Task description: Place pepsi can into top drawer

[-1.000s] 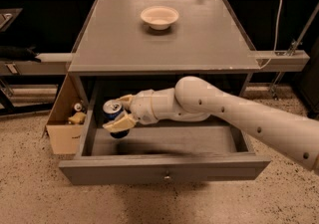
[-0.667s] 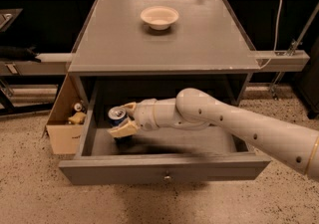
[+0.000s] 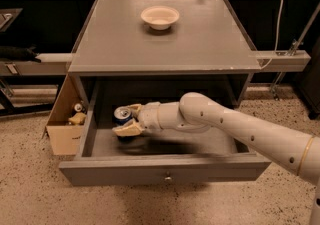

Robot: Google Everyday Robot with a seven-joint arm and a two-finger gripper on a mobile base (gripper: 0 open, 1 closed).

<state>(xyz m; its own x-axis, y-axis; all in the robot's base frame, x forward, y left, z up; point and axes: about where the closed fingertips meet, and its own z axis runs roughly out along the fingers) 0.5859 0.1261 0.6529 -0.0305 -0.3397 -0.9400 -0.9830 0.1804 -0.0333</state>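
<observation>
The gripper [image 3: 129, 118] sits inside the drawer [image 3: 210, 168], toward its left end, reaching in from the right on the white arm [image 3: 235, 125]. Its two cream fingers [image 3: 129, 129] stand on either side of the can [image 3: 122, 114], one in front and one behind, opening away from it. The can is upright or nearly so, silver top up, with its blue side partly hidden by the front finger. Its dark lower end is down by the drawer floor, but whether it touches cannot be told. The can is near the drawer's left wall and well apart from the right one. The drawer is pulled out, with a small round knob [image 3: 168, 178] centred on its front panel. Above it is the grey table [image 3: 200, 44], with a cream bowl [image 3: 160, 17] toward the back. A cardboard box [image 3: 62, 138] stands on the floor just beside the drawer's left side.
</observation>
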